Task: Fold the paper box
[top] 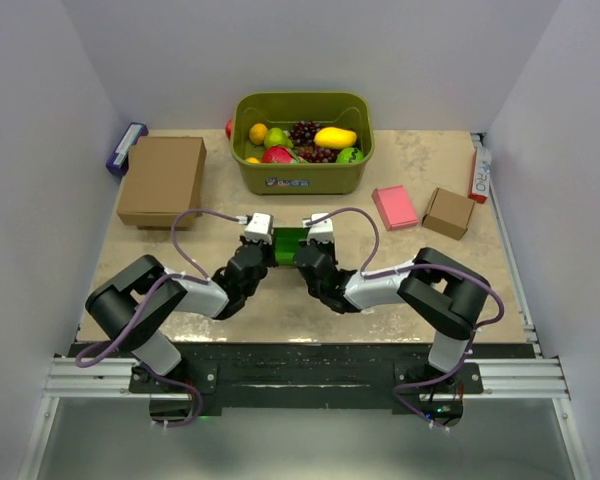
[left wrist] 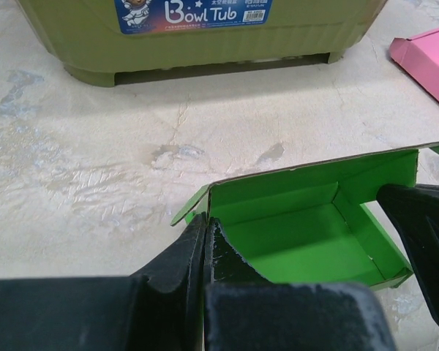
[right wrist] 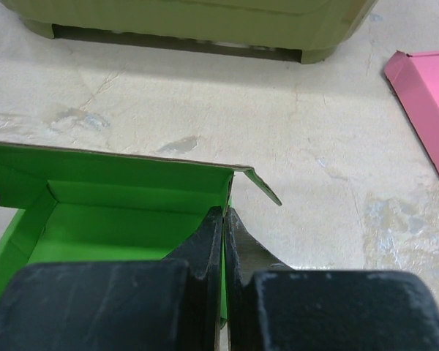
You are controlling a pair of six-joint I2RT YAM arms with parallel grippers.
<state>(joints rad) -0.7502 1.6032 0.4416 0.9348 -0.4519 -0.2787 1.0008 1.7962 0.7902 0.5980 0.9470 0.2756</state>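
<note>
The green paper box [left wrist: 300,235] is clamped on its 9 o'clock wall by the left gripper [left wrist: 207,225]. Its 3 o'clock wall is clamped by the right gripper [right wrist: 224,216].

Paper box [left wrist: 300,241] looks matt; tub [left wrist: 73,36] perhaps plastic

Robot lab test cell, not a home or a shop. Plain white panels [top: 40,150] box in the surface [top: 387,318] on three sides. The left arm [top: 170,295] and right arm [top: 420,285] are bolted to a black plate [top: 300,362] on aluminium rails [top: 100,378] at the near edge, with purple cables [top: 195,225] looped loose over them. What's on top reads as staged props: olive tub [top: 302,175] labelled "Bowl Tub" full of glossy fruit [top: 335,137], large brown cardboard box [top: 162,178], small cardboard box [top: 448,212], pink flat box [top: 394,207].
</note>
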